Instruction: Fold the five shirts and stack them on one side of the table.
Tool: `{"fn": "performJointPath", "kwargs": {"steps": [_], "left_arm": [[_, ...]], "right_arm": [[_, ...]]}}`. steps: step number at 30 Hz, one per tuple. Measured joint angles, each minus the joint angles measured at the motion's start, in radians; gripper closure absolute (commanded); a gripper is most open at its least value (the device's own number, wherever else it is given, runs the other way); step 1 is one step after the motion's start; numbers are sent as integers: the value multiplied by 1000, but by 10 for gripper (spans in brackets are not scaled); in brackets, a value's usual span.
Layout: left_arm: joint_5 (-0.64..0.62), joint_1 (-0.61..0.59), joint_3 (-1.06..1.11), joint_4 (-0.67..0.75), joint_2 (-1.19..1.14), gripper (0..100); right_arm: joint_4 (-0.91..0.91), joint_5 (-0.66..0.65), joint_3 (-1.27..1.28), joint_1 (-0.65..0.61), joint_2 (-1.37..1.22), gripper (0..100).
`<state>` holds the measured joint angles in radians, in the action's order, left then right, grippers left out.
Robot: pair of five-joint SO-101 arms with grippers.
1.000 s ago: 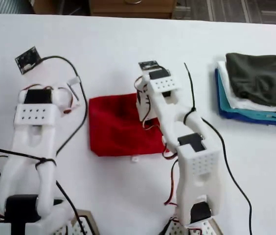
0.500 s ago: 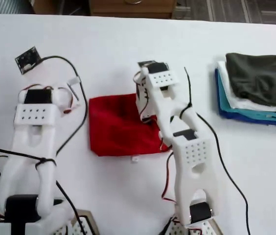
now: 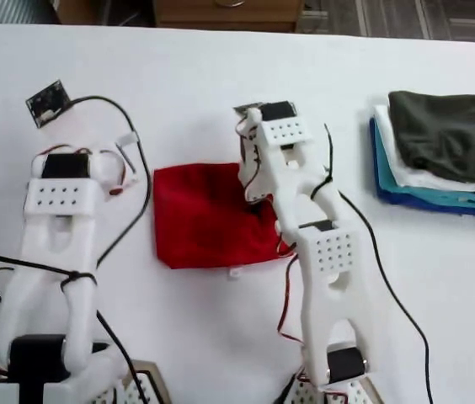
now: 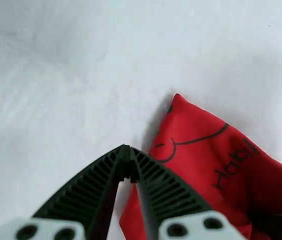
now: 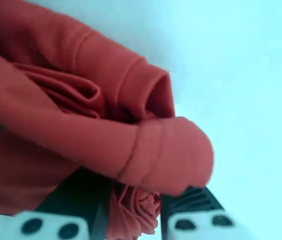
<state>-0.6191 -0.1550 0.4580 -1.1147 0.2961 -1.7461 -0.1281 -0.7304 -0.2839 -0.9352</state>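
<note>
Over the last second the right arm (image 3: pixel 326 261) has shifted: its elbow block has drawn in toward the red shirt (image 3: pixel 200 219) and its wrist sits a little farther up the tabletop (image 3: pixel 221 67), while the left arm (image 3: pixel 56 219) and the shirt itself lie as they did before. The right tool (image 5: pixel 136 202) is pinching a bunched fold of the red shirt at the garment's right edge; the right wrist view shows rolled red cloth and a stitched hem crammed between the two black fingers (image 5: pixel 193 197). The left tool (image 4: pixel 127 150) has its ribbed fingers pressed together with nothing between them, and it hangs over bare white surface just beside a corner of the red shirt (image 4: pixel 206 155), not touching it. The red shirt lies folded into a rough square on the tabletop between the two arms. Well apart from it, at the right side, sits a stack of folded shirts (image 3: pixel 444 135): dark olive on top, then white, teal and blue beneath. Past the far edge of the white tabletop stand a wooden cabinet (image 3: pixel 229 13) and a grey striped carpet (image 3: pixel 406 17).
</note>
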Motion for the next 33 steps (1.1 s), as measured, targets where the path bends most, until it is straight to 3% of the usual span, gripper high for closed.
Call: {"fn": "performJointPath", "kwargs": {"steps": [14, 25, 33], "left_arm": [[0, -2, 0, 0, 0, 970], [0, 0, 0, 0, 0, 972], [0, 0, 0, 0, 0, 972]], "right_arm": [[0, -287, -5, 241, 379, 976], [18, -462, -9, 319, 638, 976], [28, -503, -201, 445, 652, 976]]}}
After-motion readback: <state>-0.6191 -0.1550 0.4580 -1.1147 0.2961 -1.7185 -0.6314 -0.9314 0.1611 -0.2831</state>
